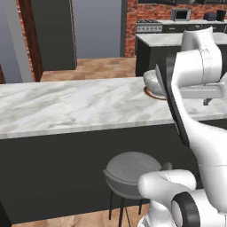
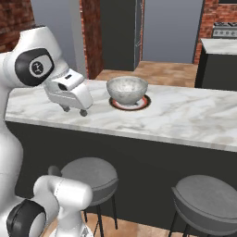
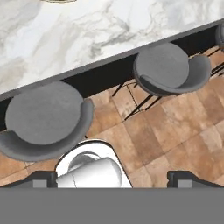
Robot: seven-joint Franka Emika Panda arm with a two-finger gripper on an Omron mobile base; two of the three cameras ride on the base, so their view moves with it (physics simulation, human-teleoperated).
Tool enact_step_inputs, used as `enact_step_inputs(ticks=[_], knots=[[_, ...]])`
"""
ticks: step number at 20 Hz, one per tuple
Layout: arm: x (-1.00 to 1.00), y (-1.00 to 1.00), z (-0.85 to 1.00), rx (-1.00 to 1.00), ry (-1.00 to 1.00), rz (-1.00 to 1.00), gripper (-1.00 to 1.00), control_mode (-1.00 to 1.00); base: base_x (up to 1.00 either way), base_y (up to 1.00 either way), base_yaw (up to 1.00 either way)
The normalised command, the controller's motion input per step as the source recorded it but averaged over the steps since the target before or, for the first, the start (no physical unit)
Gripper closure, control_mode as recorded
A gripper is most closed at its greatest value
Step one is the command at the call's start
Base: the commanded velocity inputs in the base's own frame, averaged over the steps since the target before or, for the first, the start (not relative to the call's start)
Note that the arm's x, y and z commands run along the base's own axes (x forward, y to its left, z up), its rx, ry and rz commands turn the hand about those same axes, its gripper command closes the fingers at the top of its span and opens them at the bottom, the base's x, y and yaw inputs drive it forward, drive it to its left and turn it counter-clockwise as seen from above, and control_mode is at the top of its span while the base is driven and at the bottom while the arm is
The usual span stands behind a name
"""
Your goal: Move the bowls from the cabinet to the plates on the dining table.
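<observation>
Jaws spread wide, marbled bowl (image 2: 127,90) on plate (image 2: 130,104)

The dining table (image 2: 185,115) offers a broad bare marble top to the left and right of the one thing standing on it: a white-grey marbled bowl (image 2: 127,90) resting on a plate (image 2: 139,105) near the table's middle. The gripper (image 2: 74,110), jaws wide, hangs short of the near edge, apart from the bowl, with open marble between them. Below the edge, two grey stools (image 3: 46,118) crowd the space against the table's dark side, with bare floor tiles between them. Beyond the table, open wooden floor leads to a second dark counter (image 1: 155,46).
</observation>
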Motion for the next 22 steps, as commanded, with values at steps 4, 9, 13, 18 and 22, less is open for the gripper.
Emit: enact_step_inputs(ticks=[4,9,13,18,22], knots=[[-0.68,0.35,-0.11,-0.05,0.01,0.18,-1.00,-1.00,0.00,0.00,0.00],[-0.45,0.07,0.00,0.00,-0.02,0.14,-1.00,-1.00,0.00,0.00,0.00],[-0.19,0.00,0.00,0.16,-0.04,0.16,-1.00,-1.00,0.00,0.00,0.00],[0.00,0.00,0.00,0.22,-0.08,0.33,-1.00,-1.00,0.00,0.00,0.00],[-0.07,0.00,0.00,0.06,-0.21,0.26,-1.00,-1.00,0.00,0.00,0.00]])
